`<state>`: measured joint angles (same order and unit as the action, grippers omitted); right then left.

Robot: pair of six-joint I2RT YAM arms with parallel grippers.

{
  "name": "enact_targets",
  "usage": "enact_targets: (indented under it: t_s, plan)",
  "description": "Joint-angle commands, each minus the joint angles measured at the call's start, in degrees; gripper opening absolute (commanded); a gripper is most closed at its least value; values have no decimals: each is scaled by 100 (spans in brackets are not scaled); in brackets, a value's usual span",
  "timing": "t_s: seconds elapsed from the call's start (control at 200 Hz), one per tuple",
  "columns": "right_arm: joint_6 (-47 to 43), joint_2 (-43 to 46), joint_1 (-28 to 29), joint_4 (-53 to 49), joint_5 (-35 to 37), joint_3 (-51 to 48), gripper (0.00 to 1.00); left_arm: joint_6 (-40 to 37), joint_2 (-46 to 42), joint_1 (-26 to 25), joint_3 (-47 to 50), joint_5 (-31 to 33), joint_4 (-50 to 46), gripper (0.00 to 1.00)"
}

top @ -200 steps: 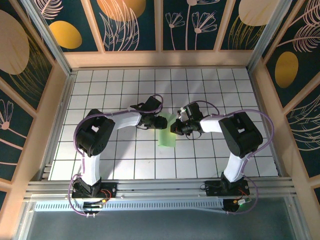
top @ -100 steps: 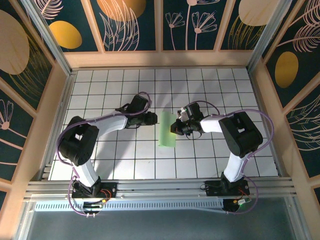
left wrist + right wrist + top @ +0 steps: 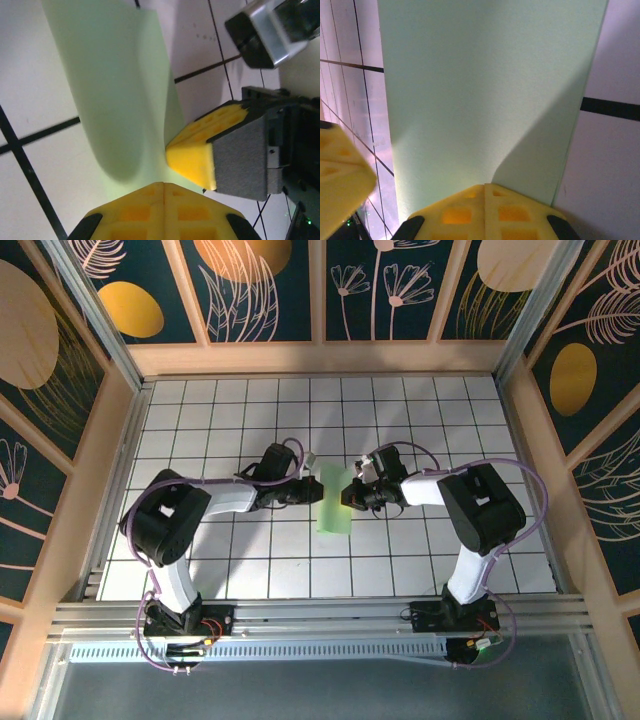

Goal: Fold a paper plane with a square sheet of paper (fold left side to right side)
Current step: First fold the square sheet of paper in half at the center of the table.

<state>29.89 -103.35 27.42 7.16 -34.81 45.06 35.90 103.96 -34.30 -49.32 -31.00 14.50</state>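
Left wrist view: the left gripper (image 3: 164, 186) has its two yellow fingers pressed flat together, tips down on the near edge of the sheet of paper (image 3: 115, 90); whether a layer is caught between them cannot be told. Just beside it, coming in from the right, the right gripper (image 3: 180, 152) lands its yellow tip and grey pad on the same sheet, close to the left one but not touching it. From the right wrist camera, its fingers are likewise shut tight, with the tip resting on the paper's edge. Nothing lies between the two grippers except the paper. From above, both arms bend inward over the white gridded table (image 3: 230, 410), purple cables looping along them, and meet at the middle of the grid. The paper lies there as a narrow, plain light green strip, long side running away from the arm bases. Close up, one long side rises in a soft rounded curl rather than a flat crease, throwing a shadow onto the layer beneath.
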Motion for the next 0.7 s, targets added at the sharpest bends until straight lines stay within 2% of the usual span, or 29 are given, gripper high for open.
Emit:
enact_targets:
  t_s: [0.0, 0.12, 0.315, 0.696]
  plan:
    - [-109, -414, 6, -480, 509, -287, 0, 224, 161, -25, 150, -373, 684, 5]
    - [-129, -411, 5, -510, 554, -297, 0, 186, 329, -32, 98, -240, 570, 4]
    - [-150, -410, 6, -557, 611, -309, 0, 31, 498, -32, 45, 328, -24, 3]
    - [-245, -410, -7, -706, 756, -309, 0, 66, 467, -14, 362, 776, -298, 0]
